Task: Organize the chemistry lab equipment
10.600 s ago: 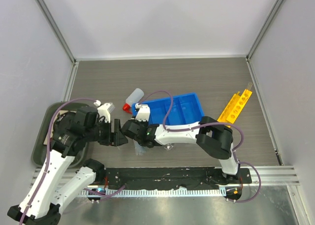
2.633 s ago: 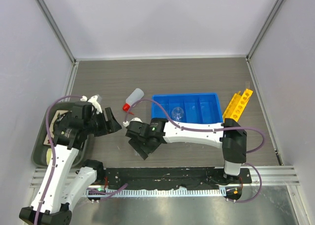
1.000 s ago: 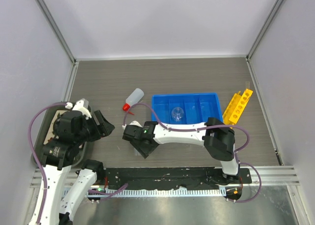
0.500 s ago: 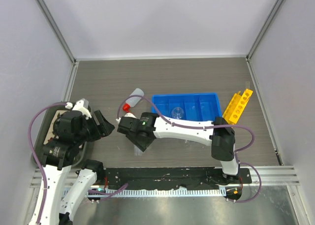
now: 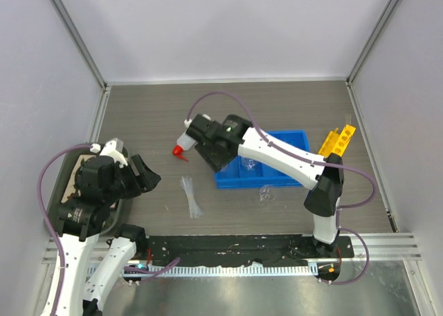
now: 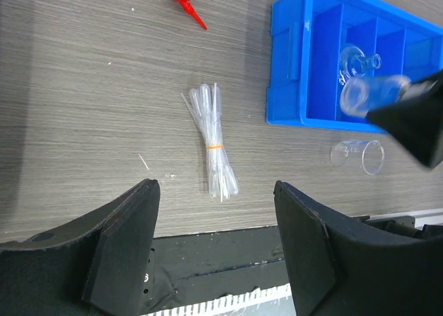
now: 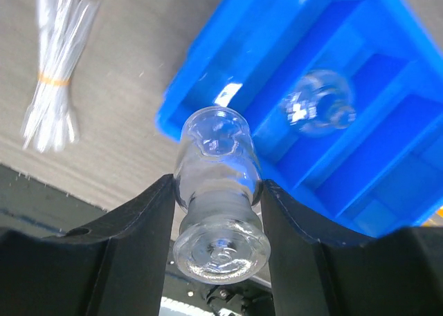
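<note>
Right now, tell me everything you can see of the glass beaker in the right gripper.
The small glass beaker is clear, cylindrical and looks empty, with a thick round base and a rimmed open mouth. The right gripper clamps its sides between two black fingers, and nothing else touches it. Its base faces the wrist camera and its mouth points away, down towards a corner of the blue compartmented bin, above which it hangs. It is blurred in the left wrist view.

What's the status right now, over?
Left gripper open, empty, facing pipette bundle. Right gripper shut on beaker, above blue bin's left end. Flask in bin, second beaker lying on table; no obstruction seen.
</note>
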Controlling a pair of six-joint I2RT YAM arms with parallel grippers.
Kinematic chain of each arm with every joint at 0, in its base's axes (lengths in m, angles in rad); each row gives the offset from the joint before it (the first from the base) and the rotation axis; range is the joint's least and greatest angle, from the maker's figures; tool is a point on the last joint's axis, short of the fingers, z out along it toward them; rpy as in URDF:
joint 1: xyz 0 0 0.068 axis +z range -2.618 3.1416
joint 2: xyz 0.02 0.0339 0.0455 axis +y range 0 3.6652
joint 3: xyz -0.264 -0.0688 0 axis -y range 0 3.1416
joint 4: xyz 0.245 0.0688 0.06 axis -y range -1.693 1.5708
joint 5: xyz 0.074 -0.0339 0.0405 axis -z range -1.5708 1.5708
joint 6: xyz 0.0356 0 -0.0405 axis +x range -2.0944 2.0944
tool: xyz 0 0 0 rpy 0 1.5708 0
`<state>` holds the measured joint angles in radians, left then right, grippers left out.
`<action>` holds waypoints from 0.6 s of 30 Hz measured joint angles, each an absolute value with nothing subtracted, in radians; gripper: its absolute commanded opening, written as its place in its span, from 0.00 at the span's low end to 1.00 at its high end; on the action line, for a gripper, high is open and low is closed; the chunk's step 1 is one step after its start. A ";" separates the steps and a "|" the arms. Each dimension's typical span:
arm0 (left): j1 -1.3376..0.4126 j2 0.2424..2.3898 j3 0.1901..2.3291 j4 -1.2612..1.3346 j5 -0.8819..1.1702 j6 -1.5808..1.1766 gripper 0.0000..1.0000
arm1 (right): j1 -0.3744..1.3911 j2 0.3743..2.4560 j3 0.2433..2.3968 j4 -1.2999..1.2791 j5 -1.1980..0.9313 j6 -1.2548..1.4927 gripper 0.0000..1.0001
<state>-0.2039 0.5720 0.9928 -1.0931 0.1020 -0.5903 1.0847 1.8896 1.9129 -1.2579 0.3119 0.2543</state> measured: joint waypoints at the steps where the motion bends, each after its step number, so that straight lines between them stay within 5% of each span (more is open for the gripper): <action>1: -0.204 0.572 0.995 -1.093 0.103 -0.590 0.71 | 1.052 1.890 1.937 -1.258 0.313 0.242 0.22; 9: -0.204 0.572 0.995 -1.093 0.107 -0.587 0.72 | 0.884 1.972 2.121 -1.254 0.304 0.156 0.22; 18: -0.204 0.577 0.995 -1.092 0.105 -0.576 0.72 | 0.789 2.154 2.093 -1.188 0.237 0.104 0.22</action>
